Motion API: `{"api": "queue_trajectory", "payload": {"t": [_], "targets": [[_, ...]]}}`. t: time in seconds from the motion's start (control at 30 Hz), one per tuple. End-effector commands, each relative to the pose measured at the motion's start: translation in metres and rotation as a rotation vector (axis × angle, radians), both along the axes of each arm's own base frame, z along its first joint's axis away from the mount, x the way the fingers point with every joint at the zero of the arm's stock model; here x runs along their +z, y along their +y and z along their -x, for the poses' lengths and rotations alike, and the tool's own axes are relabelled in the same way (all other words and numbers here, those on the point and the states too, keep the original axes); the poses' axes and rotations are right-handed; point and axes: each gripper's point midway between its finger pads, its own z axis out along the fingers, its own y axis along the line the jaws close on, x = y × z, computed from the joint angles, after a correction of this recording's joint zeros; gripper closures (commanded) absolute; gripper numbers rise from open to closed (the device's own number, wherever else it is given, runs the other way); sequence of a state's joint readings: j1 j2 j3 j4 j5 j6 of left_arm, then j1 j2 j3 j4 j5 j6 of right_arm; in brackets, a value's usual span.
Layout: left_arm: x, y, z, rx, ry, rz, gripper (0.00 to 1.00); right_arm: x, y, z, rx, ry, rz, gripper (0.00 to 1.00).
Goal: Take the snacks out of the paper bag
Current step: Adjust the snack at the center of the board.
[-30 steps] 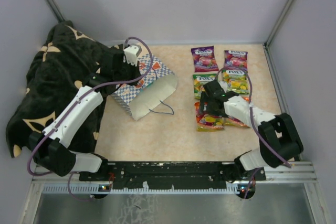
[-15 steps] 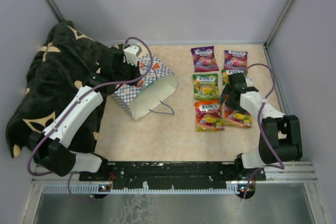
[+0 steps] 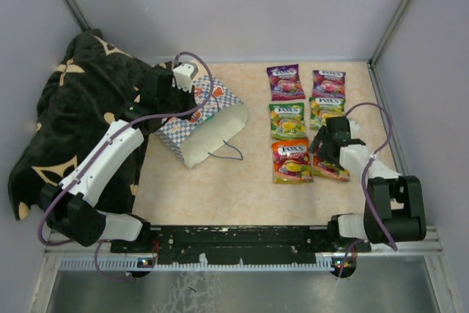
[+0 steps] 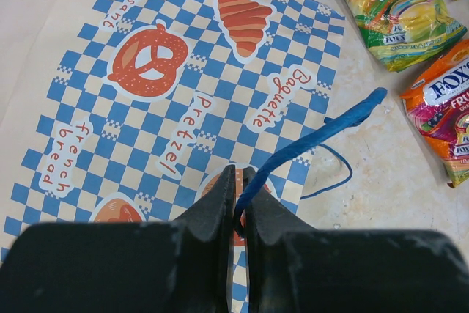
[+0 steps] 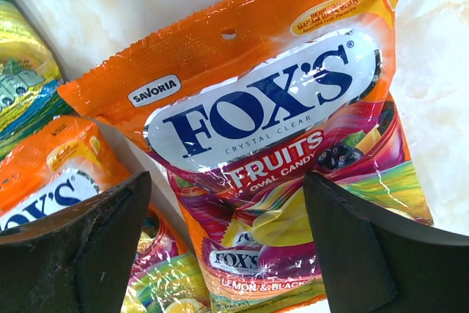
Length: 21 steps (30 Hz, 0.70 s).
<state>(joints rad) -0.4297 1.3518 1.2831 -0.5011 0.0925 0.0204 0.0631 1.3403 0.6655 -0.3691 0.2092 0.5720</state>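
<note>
The paper bag (image 3: 201, 126) lies on its side, its cream mouth facing front right. My left gripper (image 3: 183, 78) is shut on its blue cord handle (image 4: 315, 133), pinched between the fingertips (image 4: 220, 188) over the checkered side (image 4: 168, 93). Six snacks lie in two columns on the right: two purple (image 3: 284, 82), two green-yellow (image 3: 287, 120) and two orange-red (image 3: 292, 160). My right gripper (image 3: 330, 144) is open and empty, low over the right orange-red packet (image 5: 271, 144), which lies flat between its jaws. A bit of teal shows at the bag's mouth, and the bag's inside is mostly hidden.
A black patterned blanket (image 3: 73, 108) is heaped at the left, under my left arm. The second blue handle (image 3: 227, 153) trails on the table in front of the bag's mouth. Walls enclose the table at the back and both sides.
My right gripper moved right from the left packet column to the right column, then drew back over the right orange-red packet. My left gripper and the bag have not moved.
</note>
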Motion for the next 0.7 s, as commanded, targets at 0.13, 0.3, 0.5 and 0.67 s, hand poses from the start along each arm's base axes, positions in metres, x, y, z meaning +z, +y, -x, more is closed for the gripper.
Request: {"api": "queue_trajectory", "payload": {"t": [0.13, 0.3, 0.5, 0.67], "targets": [[0.015, 0.002, -0.005, 0.005, -0.042, 0.006, 0.87, -0.007, 0.009, 0.045, -0.027, 0.083, -0.076, 0.14], [0.016, 0.001, -0.004, 0.005, -0.041, 0.012, 0.88, 0.044, 0.006, 0.02, -0.002, -0.049, -0.038, 0.13], [0.019, 0.001, -0.004, 0.008, -0.051, 0.022, 0.87, 0.131, 0.095, -0.018, 0.204, -0.326, -0.115, 0.18], [0.022, -0.001, -0.003, 0.006, -0.054, 0.042, 0.88, 0.167, 0.23, -0.022, 0.364, -0.594, -0.698, 0.26]]}}
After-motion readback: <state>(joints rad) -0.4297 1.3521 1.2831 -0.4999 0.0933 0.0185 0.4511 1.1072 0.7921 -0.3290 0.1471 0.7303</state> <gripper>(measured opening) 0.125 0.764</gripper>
